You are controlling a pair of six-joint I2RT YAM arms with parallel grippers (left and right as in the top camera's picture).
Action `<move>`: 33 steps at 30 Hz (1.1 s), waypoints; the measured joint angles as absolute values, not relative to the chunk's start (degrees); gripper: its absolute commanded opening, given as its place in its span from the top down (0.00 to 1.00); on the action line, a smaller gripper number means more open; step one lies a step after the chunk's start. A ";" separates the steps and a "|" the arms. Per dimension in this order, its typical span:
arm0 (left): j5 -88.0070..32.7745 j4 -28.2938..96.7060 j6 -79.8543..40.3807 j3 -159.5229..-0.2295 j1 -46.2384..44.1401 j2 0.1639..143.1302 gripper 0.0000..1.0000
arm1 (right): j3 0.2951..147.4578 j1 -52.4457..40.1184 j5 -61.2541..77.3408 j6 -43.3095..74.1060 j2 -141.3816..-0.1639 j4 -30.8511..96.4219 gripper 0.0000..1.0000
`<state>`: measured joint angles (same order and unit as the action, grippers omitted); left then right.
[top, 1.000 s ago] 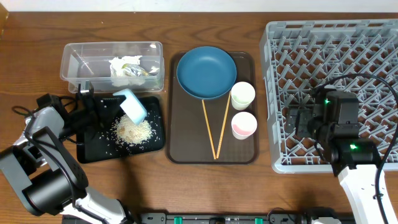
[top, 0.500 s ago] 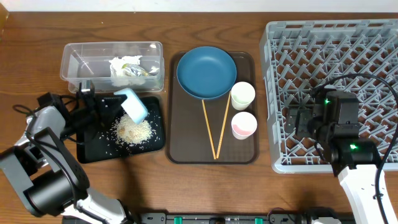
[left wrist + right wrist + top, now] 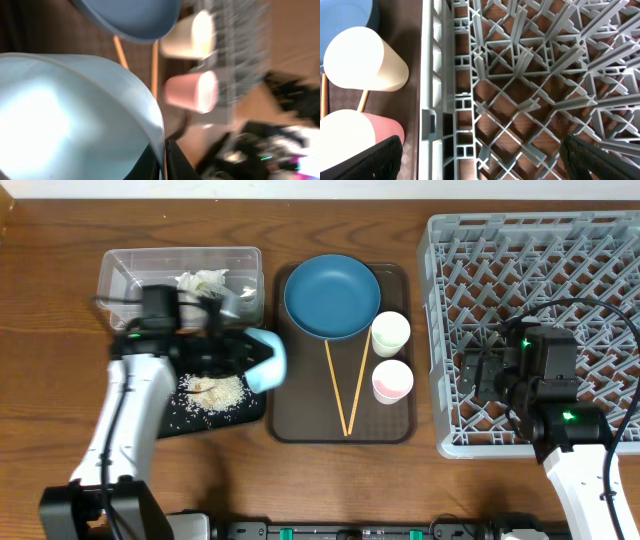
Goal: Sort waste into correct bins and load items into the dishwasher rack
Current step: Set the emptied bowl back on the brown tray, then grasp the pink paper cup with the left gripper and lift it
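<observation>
Right now the left claw (image 3: 246,352) is clamped on the small light-blue bowl (image 3: 266,360). It seems to be a thin rim pinch, but the wrist view is too blurred to be sure. The bowl hangs tilted over the seam between the black tray (image 3: 250,412) and the brown tray (image 3: 300,400). The right claw (image 3: 482,160) is spread wide and empty above the grey rack (image 3: 600,240).

Risks: the glossy, curved bowl wall could pivot or slip in that pinch. Any leftover rice (image 3: 215,390) grains could spill onto the brown tray. A low carry could clip the light pale-green cup (image 3: 390,333) or the pink cup (image 3: 392,380). The rack's stiff lattice pegs could catch the rim.
</observation>
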<state>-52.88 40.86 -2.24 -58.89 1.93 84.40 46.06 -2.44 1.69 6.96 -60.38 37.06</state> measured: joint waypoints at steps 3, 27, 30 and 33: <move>-44.99 39.72 -3.38 -58.89 -5.26 84.71 0.90 | 46.06 -2.44 1.69 6.96 -60.38 37.06 0.01; -23.94 33.01 -8.71 -61.63 -25.69 90.96 0.54 | 46.06 -2.44 1.69 6.96 -60.38 37.06 0.01; -23.79 28.27 -8.78 -63.31 -25.69 90.37 0.53 | 46.06 -2.44 1.69 6.94 -60.38 37.06 0.01; -23.77 24.53 -8.80 -63.72 -25.87 89.93 0.53 | 46.06 -2.44 1.69 6.94 -60.38 37.06 0.01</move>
